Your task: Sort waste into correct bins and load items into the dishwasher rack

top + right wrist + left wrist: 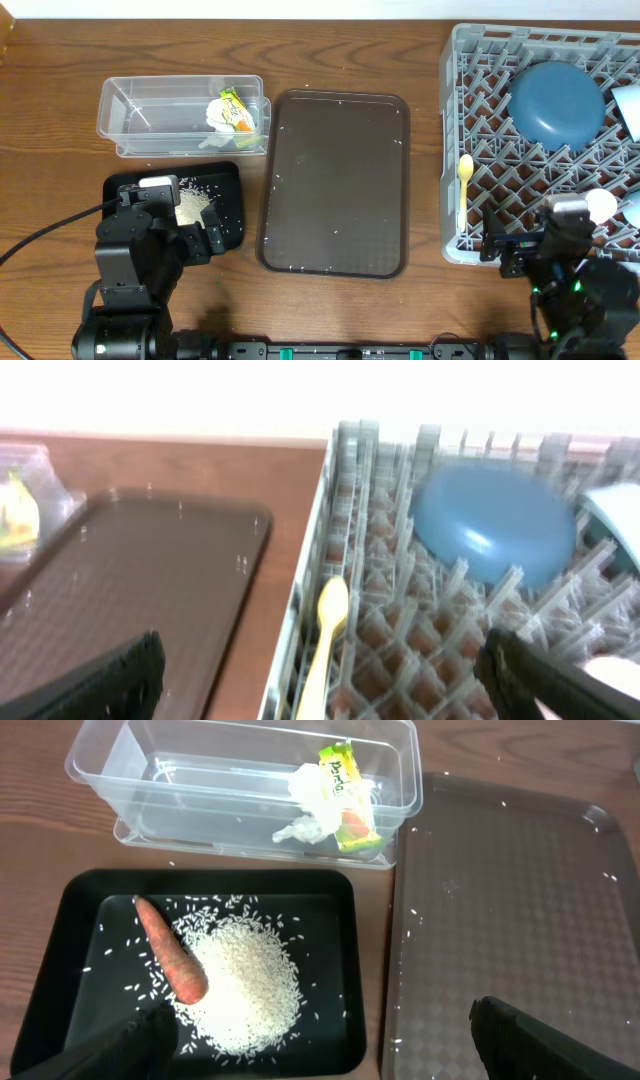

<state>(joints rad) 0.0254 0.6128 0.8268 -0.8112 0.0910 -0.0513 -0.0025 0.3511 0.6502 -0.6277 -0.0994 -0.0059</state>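
The clear bin (180, 115) (150, 780) holds the snack wrapper (236, 108) (350, 800) and crumpled tissue (220, 115) (310, 805). In the black bin (228, 185) (340, 920) lie a rice heap (240, 985) and the carrot piece (172, 952). My left gripper (175, 225) (325, 1050) hovers open over that bin's near edge, holding nothing. In the grey dishwasher rack (480, 150) (350, 470) the dark blue plate (557, 102) (490, 525) leans and the yellow spoon (464, 185) (325, 640) lies by the left wall. My right gripper (545, 245) (325, 680) stands open and empty above the rack's front left corner.
The dark brown tray (335, 180) (510, 890) lies between bins and rack, with a few stray rice grains on it. Pale dishes (628, 108) show at the rack's right edge. The table's far edge meets a white wall.
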